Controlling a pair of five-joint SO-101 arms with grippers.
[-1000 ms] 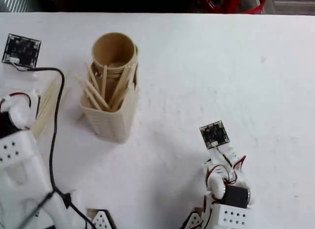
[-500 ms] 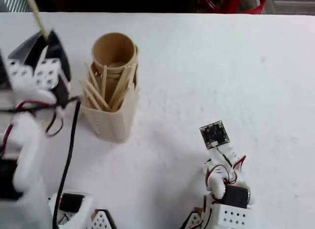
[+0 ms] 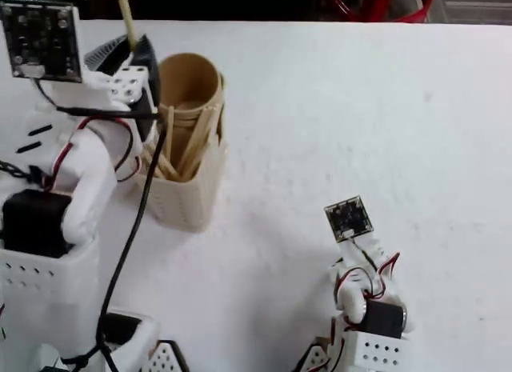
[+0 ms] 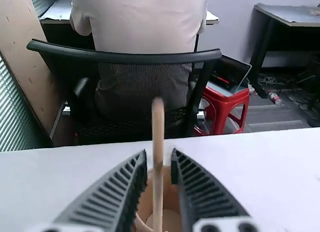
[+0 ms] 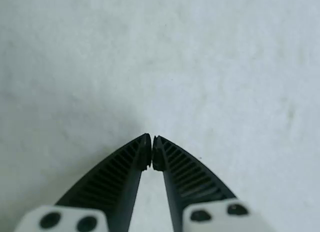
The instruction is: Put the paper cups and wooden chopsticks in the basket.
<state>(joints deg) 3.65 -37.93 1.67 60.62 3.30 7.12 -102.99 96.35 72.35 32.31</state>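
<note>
Holding one wooden chopstick (image 4: 158,127) upright, the left gripper (image 4: 158,159) has its fingers clamped on the shaft, far left on the table (image 3: 360,108), just beside the left rim of the paper cup (image 3: 200,72). That cup stands in the far end of the basket (image 3: 182,202); whether others are nested in it, cannot tell. A bundle of chopsticks (image 3: 192,140) leans in the near end. Judgement: not nearly done, with the held stick and more on the table still to drop in. Right gripper (image 5: 151,152) is pinched closed on nothing, low over bare table, near right.
</note>
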